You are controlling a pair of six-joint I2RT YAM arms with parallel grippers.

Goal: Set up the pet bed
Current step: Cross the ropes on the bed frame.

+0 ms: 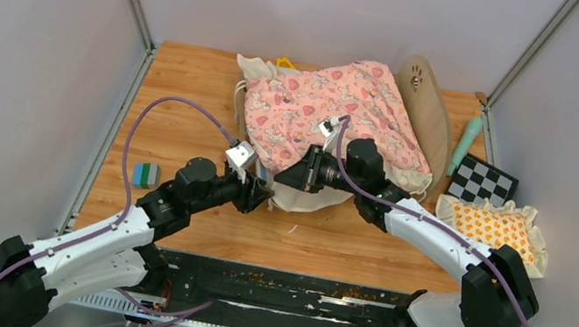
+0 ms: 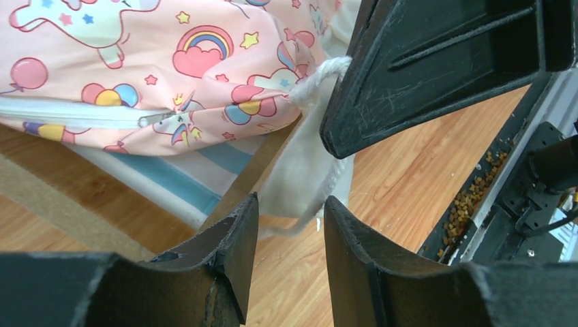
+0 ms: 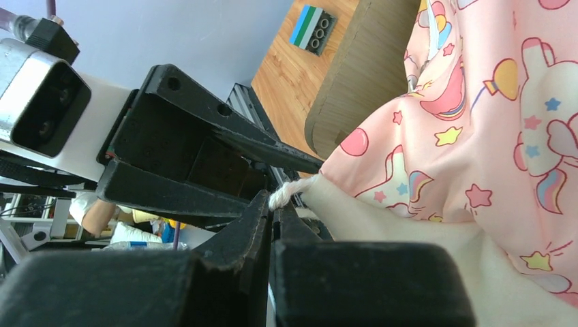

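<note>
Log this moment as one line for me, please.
left claw open at quilt ruffle | right claw shut on quilt corner | pillow beside pet bed

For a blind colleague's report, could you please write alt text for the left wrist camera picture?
The right gripper pinches the white cord at the corner of a pink unicorn quilt, which hangs just ahead of the open left gripper. A blue-white striped mattress lies under the quilt.

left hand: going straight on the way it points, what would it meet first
Most likely the cream ruffle of the unicorn quilt, hanging just ahead of the left hand; the right hand pinching the quilt's white cord sits beyond, depth unclear.
</note>
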